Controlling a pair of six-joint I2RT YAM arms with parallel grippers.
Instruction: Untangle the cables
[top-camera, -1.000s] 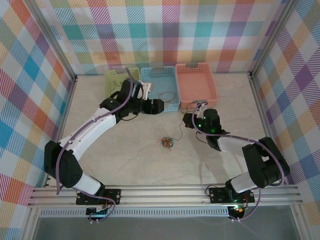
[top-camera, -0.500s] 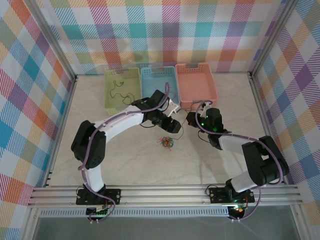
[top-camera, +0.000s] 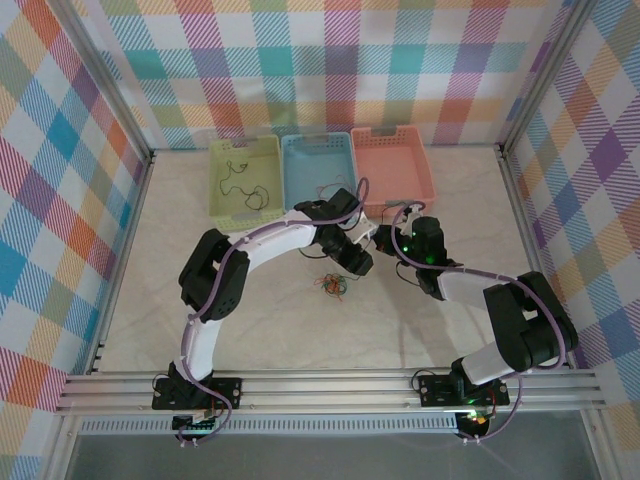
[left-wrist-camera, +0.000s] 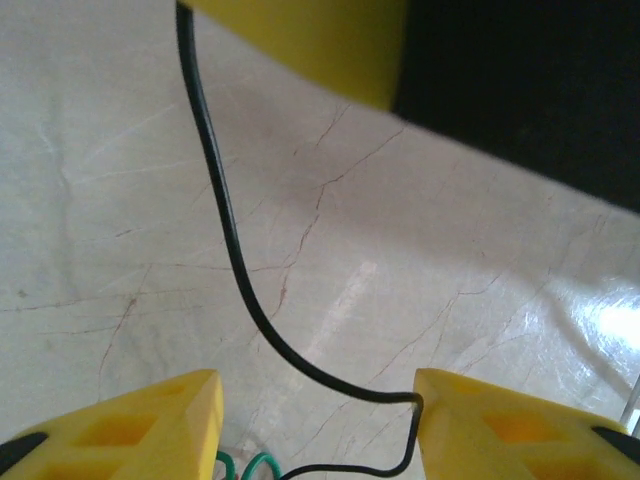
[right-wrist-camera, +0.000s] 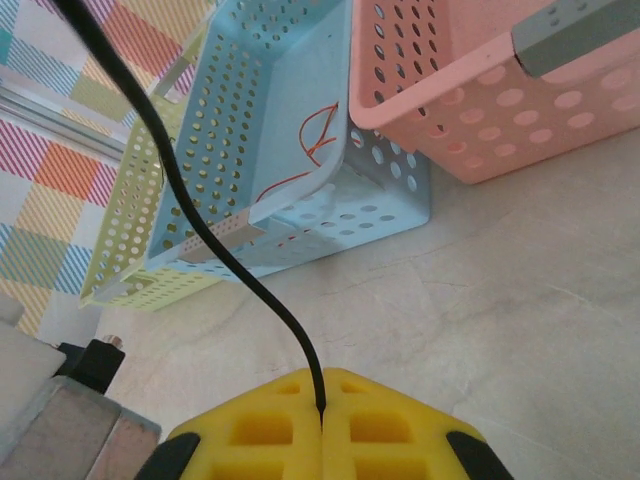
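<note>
- Pale marbled table (top-camera: 250, 330) is enclosed by plaid walls (top-camera: 60, 150).
- Three baskets are lined up at its far edge. The blue basket (top-camera: 305, 165) is in the middle, a green basket (top-camera: 214, 185) is set against its left side, and a pink basket (top-camera: 392, 175) is on its right.
- A red wire (right-wrist-camera: 312, 140) is held in the blue basket and a black wire (top-camera: 256, 195) in the green one.
- The left gripper (left-wrist-camera: 315, 420) is held in front of the blue basket, jaws wide apart.
- The right gripper (right-wrist-camera: 322, 395), nearer the pink basket, is clamped on a black cable (right-wrist-camera: 225, 240).
- The tangled cables (top-camera: 331, 284) are seen on the table in front of the blue basket.
</note>
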